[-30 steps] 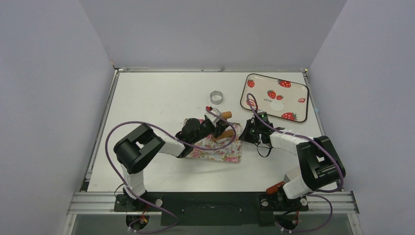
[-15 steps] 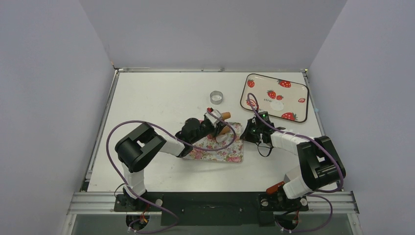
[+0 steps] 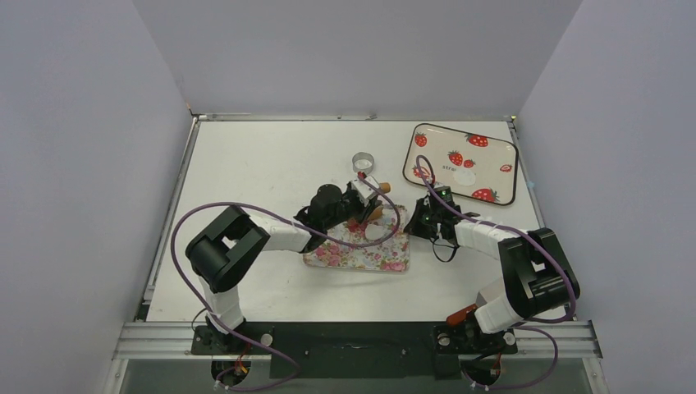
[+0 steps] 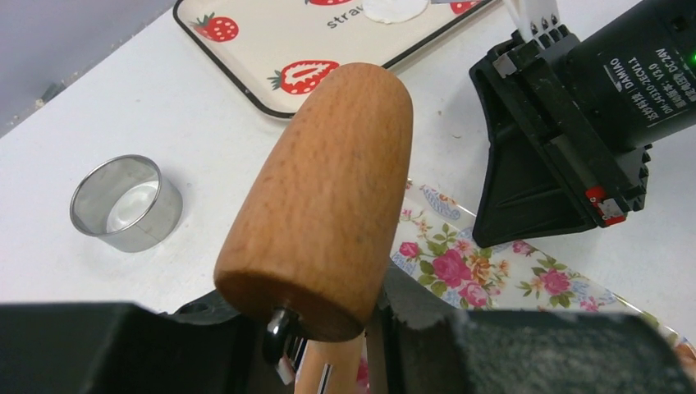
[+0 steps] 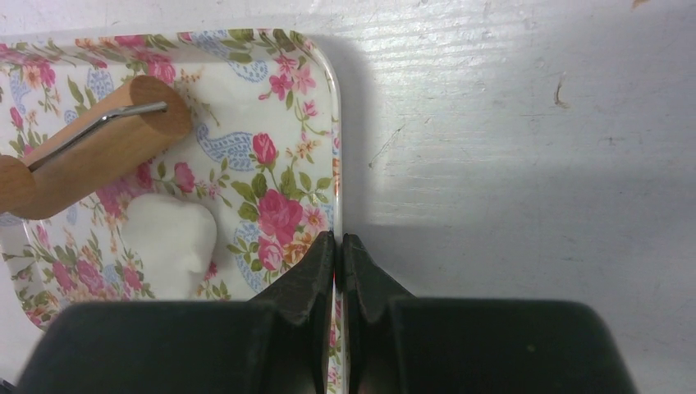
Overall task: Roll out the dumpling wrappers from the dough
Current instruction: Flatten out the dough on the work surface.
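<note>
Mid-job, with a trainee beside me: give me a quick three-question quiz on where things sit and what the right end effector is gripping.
1. True or false: the metal ring sits on the strawberry tray.
2. The right end effector is shut on: A) the rim of the floral tray; B) the metal ring; C) nothing.
3. Fill in: the dough lies on the ___ tray.

Key: 1 false, it stands on the table; 2 A; 3 floral.

The roller (image 4: 328, 189) has drawn back off the dough (image 5: 168, 242), leaving it uncovered.
</note>
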### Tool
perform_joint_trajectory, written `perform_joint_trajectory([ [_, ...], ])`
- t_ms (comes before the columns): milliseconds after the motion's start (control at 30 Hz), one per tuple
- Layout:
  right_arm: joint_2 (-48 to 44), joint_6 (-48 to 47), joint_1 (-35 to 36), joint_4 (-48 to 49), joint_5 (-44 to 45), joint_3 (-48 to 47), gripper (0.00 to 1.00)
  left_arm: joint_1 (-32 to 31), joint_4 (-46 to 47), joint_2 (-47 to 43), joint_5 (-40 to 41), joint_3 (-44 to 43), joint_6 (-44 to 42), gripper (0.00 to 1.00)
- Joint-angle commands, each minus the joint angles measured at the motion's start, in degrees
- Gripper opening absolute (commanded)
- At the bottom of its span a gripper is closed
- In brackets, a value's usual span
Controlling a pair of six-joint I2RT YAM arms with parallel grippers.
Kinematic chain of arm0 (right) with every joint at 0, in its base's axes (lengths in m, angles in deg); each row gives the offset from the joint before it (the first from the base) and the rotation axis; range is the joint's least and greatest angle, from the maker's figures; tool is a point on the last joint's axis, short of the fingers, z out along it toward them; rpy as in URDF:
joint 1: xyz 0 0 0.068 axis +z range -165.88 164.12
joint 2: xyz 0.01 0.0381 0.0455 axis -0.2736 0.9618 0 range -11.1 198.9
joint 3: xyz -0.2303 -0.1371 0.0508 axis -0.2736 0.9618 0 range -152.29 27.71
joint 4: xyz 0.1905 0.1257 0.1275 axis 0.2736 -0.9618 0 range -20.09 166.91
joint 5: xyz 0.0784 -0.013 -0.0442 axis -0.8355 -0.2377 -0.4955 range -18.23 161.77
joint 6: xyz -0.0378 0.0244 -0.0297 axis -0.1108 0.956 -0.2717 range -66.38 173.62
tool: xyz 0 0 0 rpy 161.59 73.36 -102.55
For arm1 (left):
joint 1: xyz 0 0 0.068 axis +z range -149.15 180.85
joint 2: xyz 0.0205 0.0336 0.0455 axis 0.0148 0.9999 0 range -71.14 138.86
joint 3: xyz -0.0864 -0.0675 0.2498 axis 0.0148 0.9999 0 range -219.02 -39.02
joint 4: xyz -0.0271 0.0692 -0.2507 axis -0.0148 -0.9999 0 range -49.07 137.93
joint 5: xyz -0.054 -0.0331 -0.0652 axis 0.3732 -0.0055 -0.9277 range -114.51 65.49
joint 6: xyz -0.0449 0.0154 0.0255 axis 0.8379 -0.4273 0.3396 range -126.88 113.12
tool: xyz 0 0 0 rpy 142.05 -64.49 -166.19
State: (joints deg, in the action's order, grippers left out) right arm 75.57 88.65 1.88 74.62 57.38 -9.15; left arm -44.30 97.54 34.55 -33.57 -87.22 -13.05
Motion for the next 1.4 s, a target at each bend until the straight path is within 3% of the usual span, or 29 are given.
perform_joint_trajectory([
  [0,-1.0,1.6,-0.8,4.0,2.2,-2.1,0.0,1.1,-13.7,-4.6,-5.3,-4.2,1.5,0.0],
  [433,-0.9,3.7,-0.8,5.9,1.3,-1.7,0.0,-3.9,-10.3,-5.8,-6.3,-3.1,2.5,0.0],
  [600,-1.2,3.8,-0.9,6.1,1.3,-1.7,0.0,-2.7,-9.9,-5.0,0.4,-5.0,-6.0,0.0],
  [867,-1.4,3.7,-0.8,6.0,1.2,-1.9,0.0,1.1,-10.6,-5.9,0.4,-6.4,-12.3,0.0],
  [1033,-1.4,3.7,-0.8,6.0,0.9,-1.9,0.0,-1.6,-9.0,-8.5,-2.3,-7.5,-11.0,0.0],
  [1133,-1.7,3.6,-0.8,6.1,1.0,-1.9,0.0,-2.9,-8.4,-10.4,-5.6,-7.0,-5.5,0.0],
  [1367,-1.6,3.6,-0.7,6.0,0.6,-2.2,0.0,-3.9,-7.6,-5.9,-7.5,-5.6,-0.3,0.0],
])
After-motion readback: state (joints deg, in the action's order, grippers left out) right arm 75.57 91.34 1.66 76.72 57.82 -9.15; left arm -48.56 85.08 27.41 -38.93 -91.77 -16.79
